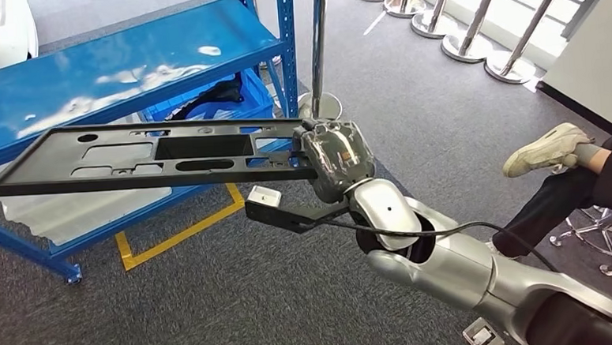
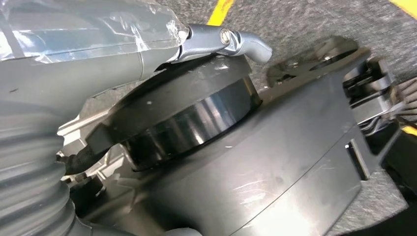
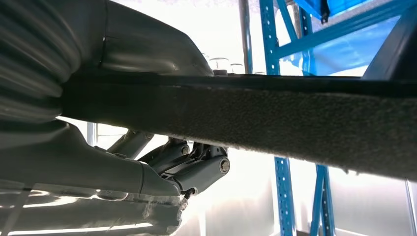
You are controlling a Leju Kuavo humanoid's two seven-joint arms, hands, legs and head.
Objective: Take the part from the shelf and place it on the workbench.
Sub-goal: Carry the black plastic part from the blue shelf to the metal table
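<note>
The part (image 1: 148, 155), a long flat black panel with cut-outs, is being held level in the air at about 10 o'clock in the head view, just in front of the blue shelf (image 1: 123, 67) and above the grey carpet (image 1: 238, 302). Its right end is being gripped by the right hand (image 1: 335, 157), fingers wrapped round the edge. In the left wrist view the left hand (image 2: 226, 42) is lying against dark parts; whether anything is being held there cannot be told. A person's shoe (image 1: 545, 149) is showing at 3 o'clock.
</note>
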